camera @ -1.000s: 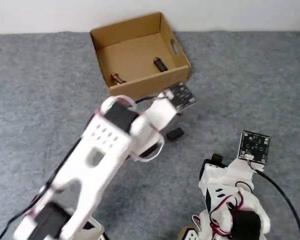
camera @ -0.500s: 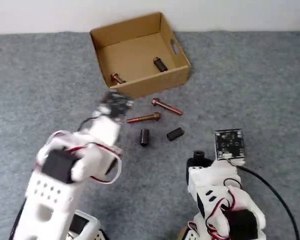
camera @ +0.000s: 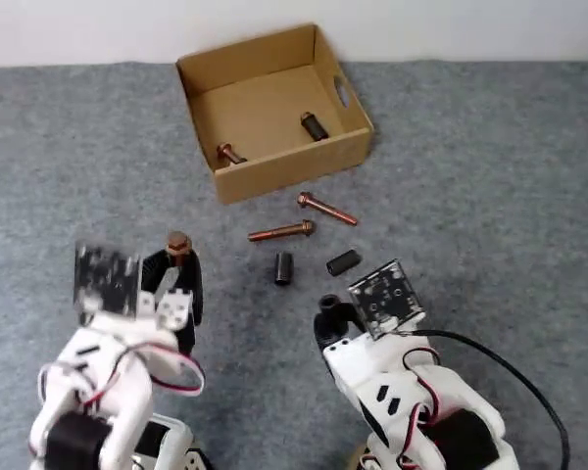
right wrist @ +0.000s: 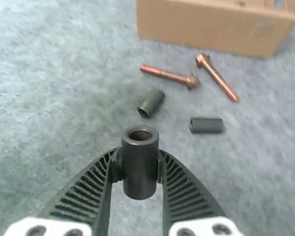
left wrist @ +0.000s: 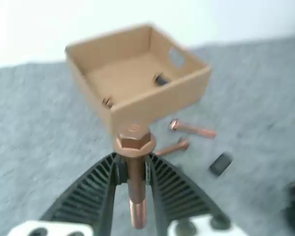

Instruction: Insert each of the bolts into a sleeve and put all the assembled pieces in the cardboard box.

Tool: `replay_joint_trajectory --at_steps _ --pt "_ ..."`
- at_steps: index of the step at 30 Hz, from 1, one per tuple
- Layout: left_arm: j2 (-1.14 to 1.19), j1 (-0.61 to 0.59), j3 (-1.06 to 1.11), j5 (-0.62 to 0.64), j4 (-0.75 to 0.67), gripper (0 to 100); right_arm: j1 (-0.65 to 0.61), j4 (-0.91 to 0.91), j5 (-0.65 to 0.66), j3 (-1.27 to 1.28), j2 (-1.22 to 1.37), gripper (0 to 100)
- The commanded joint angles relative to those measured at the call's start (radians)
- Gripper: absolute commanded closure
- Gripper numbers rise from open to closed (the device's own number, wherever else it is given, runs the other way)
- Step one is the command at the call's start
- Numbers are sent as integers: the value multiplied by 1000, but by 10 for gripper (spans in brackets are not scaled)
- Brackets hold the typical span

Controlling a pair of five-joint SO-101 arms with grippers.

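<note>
My left gripper (left wrist: 132,172) is shut on a copper bolt (left wrist: 133,167), held upright with its hex head up; in the high view that bolt (camera: 178,245) stands at the left arm's tip, in front of the cardboard box (camera: 237,182). My right gripper (right wrist: 140,169) is shut on a black sleeve (right wrist: 139,160), bore upward; from above the held sleeve (camera: 328,305) shows at lower centre. Two loose bolts (camera: 281,232) (camera: 325,209) and two loose sleeves (camera: 283,268) (camera: 343,261) lie on the carpet between the arms and the box. Inside the box lie two assembled pieces (camera: 314,125) (camera: 229,154).
Grey carpet (camera: 490,176) covers the table, with open room to the right and left of the box. A white wall runs along the far edge behind the box. The right arm's black cable (camera: 529,372) loops at lower right.
The left arm has drawn back from the box toward the near left with a bolt in its gripper. The right arm has swung left, carrying its sleeve toward the centre.
</note>
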Motion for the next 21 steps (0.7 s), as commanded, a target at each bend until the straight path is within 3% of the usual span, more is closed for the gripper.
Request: replay_joint_trajectory --at_steps 1,5,13,21 --pt "-176 63 42 68 -63 996 -48 -71 57 2 5 991" --pt "-245 140 87 121 -58 996 -137 -160 78 21 7 991" --pt "-241 245 48 376 -114 995 -282 -318 126 104 7 991" --pt "-241 250 47 440 -158 995 -306 -386 160 107 7 991"
